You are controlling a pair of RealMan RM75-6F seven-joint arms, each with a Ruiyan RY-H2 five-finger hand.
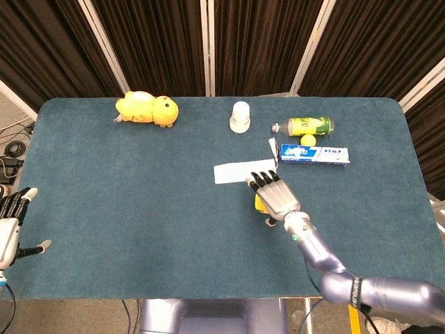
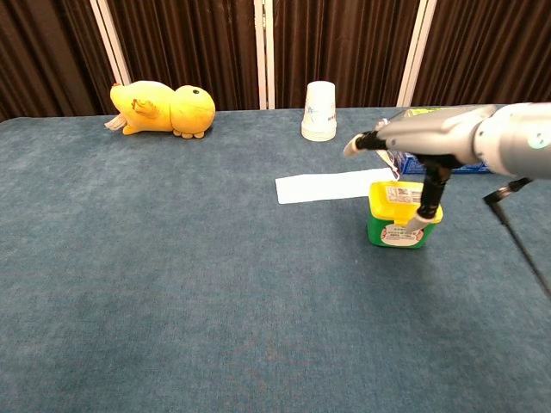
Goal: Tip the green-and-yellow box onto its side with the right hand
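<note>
The green-and-yellow box (image 2: 403, 214) stands upright on the worktop (image 1: 139, 202), just in front of the white paper strip (image 1: 240, 171). The right hand (image 1: 275, 196) hovers flat over the box, fingers spread, gripping nothing. The left hand (image 1: 10, 226) rests open, well left of the box.

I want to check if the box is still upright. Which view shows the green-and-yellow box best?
The chest view: the green-and-yellow box stands upright, its green side and label visible under the right hand. In the head view that hand covers it; only a yellow sliver shows.
</note>
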